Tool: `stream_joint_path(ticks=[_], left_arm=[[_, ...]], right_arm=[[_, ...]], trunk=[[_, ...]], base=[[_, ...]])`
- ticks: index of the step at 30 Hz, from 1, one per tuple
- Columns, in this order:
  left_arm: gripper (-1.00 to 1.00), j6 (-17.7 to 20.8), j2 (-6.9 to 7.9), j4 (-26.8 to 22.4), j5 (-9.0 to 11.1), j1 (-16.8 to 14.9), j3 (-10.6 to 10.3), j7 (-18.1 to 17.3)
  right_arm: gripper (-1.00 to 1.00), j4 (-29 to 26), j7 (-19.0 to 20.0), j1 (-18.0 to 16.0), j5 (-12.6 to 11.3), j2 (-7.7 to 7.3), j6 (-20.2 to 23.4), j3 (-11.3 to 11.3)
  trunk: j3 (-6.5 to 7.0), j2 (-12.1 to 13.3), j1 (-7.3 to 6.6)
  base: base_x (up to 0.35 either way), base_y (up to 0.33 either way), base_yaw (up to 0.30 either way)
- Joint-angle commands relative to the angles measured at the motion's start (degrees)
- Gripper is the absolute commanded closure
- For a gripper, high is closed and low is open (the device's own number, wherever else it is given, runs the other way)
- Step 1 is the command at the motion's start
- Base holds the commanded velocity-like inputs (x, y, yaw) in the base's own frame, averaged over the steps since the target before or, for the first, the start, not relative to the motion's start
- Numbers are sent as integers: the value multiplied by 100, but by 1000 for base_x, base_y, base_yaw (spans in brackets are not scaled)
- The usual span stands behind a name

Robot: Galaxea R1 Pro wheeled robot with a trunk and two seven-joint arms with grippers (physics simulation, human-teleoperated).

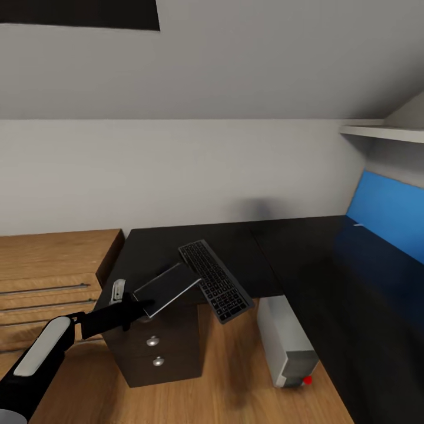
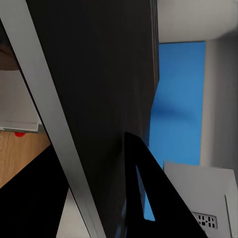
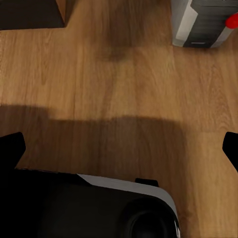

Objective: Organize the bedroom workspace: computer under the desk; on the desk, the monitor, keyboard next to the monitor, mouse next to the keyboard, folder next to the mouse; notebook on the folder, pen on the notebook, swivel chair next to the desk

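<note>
The step in hand appears to be getting the wide flat folder with black face and light-grey rim [image 1: 168, 288] settled on the L-shaped desk with glossy black top [image 1: 235, 241]. In the head view it lies tilted at the desk's near edge above the knobbed drawers, its far corner overlapping the slim dark-grey keyboard with black keys [image 1: 215, 280], which sits at its 3 o'clock and itself overhangs the edge.

To do this well, the folder should probably go toward 12 o'clock, deeper onto the top. It should be lifted clear of the keyboard rather than dragged across it, and laid flat before release.

The left gripper [image 1: 126, 306] reaches from 7 o'clock, forearm low and stretched. It seems clamped on the folder's near corner; in the left wrist view the folder's grey rim runs just beside a black finger [image 2: 144, 198].

The right gripper [image 3: 121, 148] hangs spread wide over the wooden floor [image 3: 114, 84]. The boxy light-grey computer tower [image 1: 285, 341] stands under the desk, at the keyboard's 5 o'clock.
</note>
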Motion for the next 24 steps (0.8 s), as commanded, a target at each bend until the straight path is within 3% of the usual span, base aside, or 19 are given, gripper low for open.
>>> stream_joint_path(ticks=[1,16,21,24], left_arm=[[100,7,5,3,-22,-5,-8,-28],[100,-4,6,3,-22,-5,-8,-17],[100,-9,11,2,-28,-5,-3,-7],[100,-14,86,4,-30,-5,0,2]], right_arm=[[-100,8,-16,-6,-43,3,-21,50],[-100,8,-15,-2,-23,3,-21,49],[-100,5,-10,-2,-20,-3,-21,49],[-100,2,-8,-2,-13,-4,-26,49]], trunk=[[-10,-3,0],[-95,-3,0],[-109,-3,0],[-111,-3,0]], base=[[0,0,192],[0,0,213],[0,0,93],[0,0,26]])
